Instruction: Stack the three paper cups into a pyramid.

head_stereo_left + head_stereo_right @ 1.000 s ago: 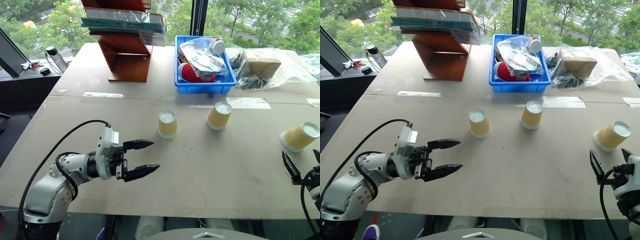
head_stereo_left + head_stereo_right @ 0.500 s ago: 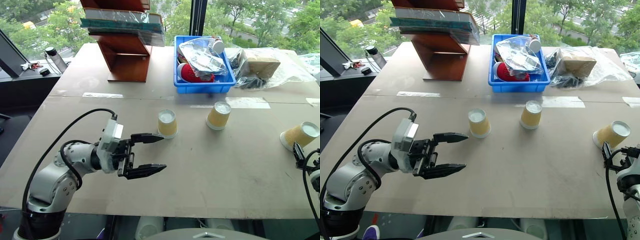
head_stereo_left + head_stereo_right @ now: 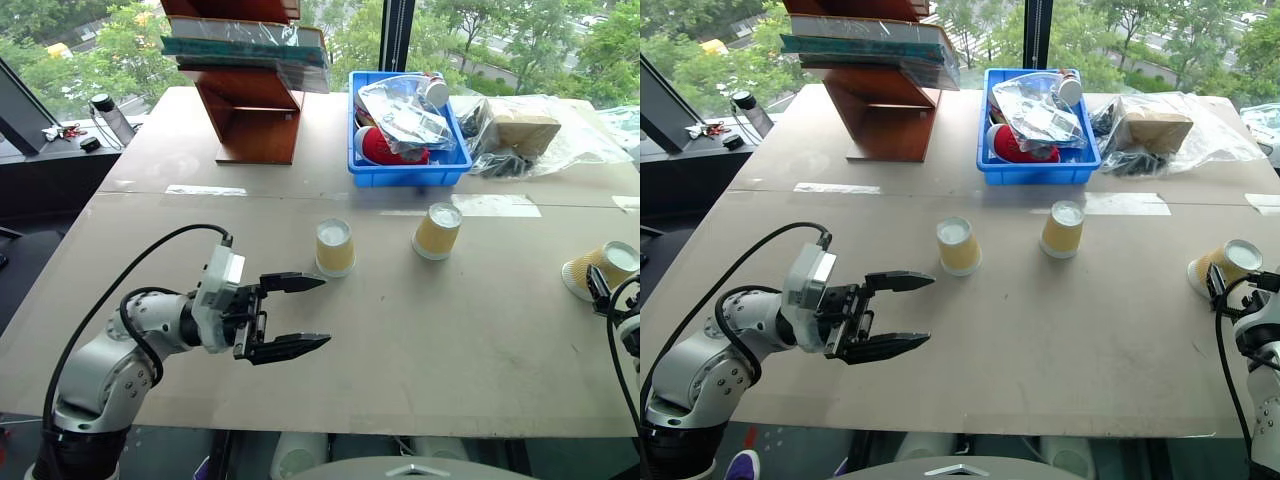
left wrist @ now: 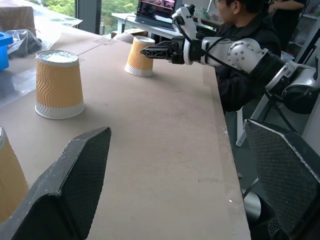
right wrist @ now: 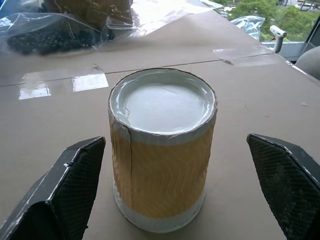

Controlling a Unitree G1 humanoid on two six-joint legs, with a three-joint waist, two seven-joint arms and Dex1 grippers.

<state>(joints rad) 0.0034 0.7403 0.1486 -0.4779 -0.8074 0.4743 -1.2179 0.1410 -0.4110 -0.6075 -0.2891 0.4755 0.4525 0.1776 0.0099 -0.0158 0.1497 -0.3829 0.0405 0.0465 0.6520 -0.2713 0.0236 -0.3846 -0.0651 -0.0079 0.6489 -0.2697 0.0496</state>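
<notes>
At table's right edge, right gripper (image 5: pixel 170 195) level (spread wide), cup (image 5: pixel 161 147) between fingers, ungrasped.

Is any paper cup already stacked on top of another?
No, all three paper cups stand apart, upside down on the table.

Left arm (image 3: pixel 110 355) in rounded silver-grey shells with black joints between segments. White boxy wrist module (image 3: pixel 218 297) with a grey face. Looping black cable (image 3: pixel 120 290) from wrist back toward the elbow. Left gripper (image 3: pixel 298 313) of two slim, pointed black fingers (image 3: pixel 292 282); inner pads cross-hatched. Right arm (image 4: pixel 240 52) likewise silver-grey and black, with thin black cables (image 3: pixel 1225 350) along it. Right gripper (image 4: pixel 150 50) black, tapered.
</notes>
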